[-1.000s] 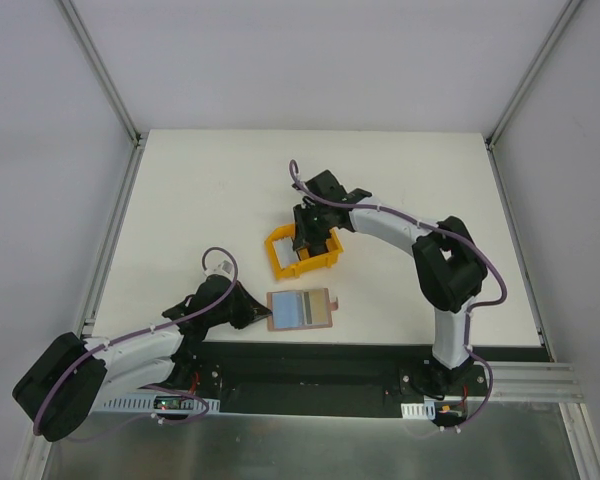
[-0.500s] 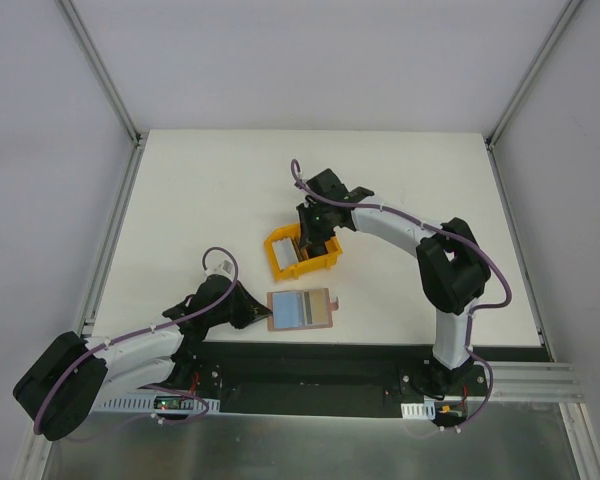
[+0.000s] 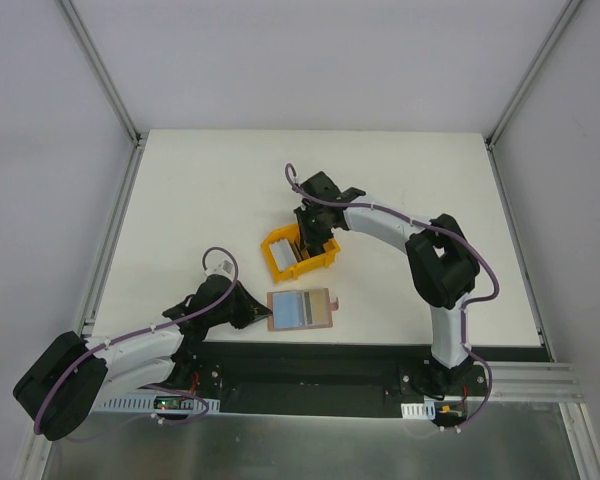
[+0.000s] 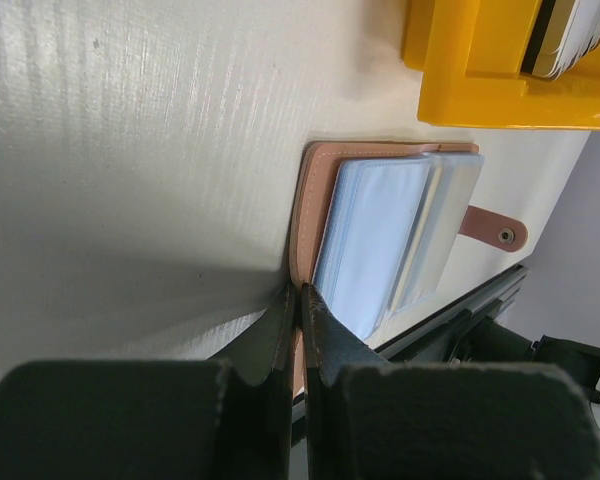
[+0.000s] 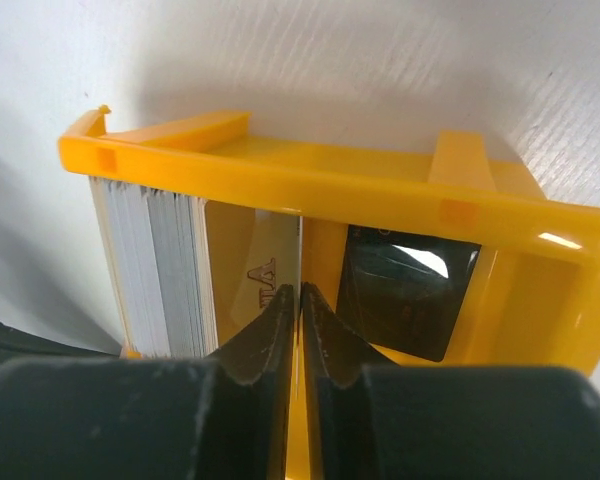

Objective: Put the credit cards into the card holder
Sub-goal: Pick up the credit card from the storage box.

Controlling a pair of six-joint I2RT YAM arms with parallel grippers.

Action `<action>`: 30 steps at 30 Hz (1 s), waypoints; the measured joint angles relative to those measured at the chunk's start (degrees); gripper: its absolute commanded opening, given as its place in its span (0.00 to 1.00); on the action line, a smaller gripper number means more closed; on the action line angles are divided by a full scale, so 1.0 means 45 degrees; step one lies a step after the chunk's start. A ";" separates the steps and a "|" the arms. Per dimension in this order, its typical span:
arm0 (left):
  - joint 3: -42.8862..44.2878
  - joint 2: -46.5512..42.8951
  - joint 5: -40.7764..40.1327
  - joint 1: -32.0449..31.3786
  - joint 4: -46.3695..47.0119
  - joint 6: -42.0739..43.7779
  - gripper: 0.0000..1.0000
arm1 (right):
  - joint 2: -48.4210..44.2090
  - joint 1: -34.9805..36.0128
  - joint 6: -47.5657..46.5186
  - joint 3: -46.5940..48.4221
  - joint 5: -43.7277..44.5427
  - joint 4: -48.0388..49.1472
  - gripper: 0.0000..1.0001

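Yellow bin (image 3: 318,265): plastic, on the white surface (image 3: 200,200), just at 12 o'clock of the card holder (image 3: 300,310); it has nudged slightly toward 9 o'clock over the last second.
Credit cards (image 5: 155,260): upright stack at the bin's 9 o'clock end; one card (image 5: 285,245) stands apart from it.
Right gripper (image 3: 313,232): inside the bin, drawn a little toward 9 o'clock since a second ago; jaws narrow, pinching the edge of the separated card.
Left gripper (image 3: 252,312): unmoved at the holder's 9 o'clock edge; jaws closed on its brown cover.
Card holder, state: lying open, pale sleeves up, tab clasp (image 4: 495,232) loose.
Reading of change: one card judged singled out and ready to lift; transfer to the holder not yet begun.
Right wrist view only: shows the pinch on a single card, which the top view hides under the gripper.
Left wrist view only: shows the clamp on the cover and the sleeves; whether these already hold cards cannot be told.
Top view only: shows bin, holder and both arms together.
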 measured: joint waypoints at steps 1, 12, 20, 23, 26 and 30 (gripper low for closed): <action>0.0000 0.0005 0.0000 0.0000 0.0010 0.0000 0.00 | 0.0049 0.0015 -0.0005 0.0000 0.0029 -0.0049 0.13; 0.0000 0.0160 0.0053 0.0000 0.0180 -0.0024 0.00 | 0.0233 0.0107 -0.0165 0.0000 0.0170 -0.0335 0.00; 0.0000 0.0155 0.0053 0.0000 0.0175 -0.0029 0.00 | 0.0223 0.0107 -0.0248 0.0000 0.0287 -0.0330 0.04; 0.0000 0.0151 0.0053 0.0000 0.0170 -0.0029 0.00 | 0.0223 0.0107 -0.0238 0.0000 0.0291 -0.0330 0.11; 0.0000 0.0126 0.0053 0.0000 0.0165 -0.0029 0.00 | 0.0223 0.0107 -0.0243 0.0000 0.0335 -0.0330 0.14; -0.0005 0.0126 0.0053 0.0000 0.0160 -0.0034 0.00 | 0.0223 0.0107 -0.0238 0.0000 0.0330 -0.0330 0.14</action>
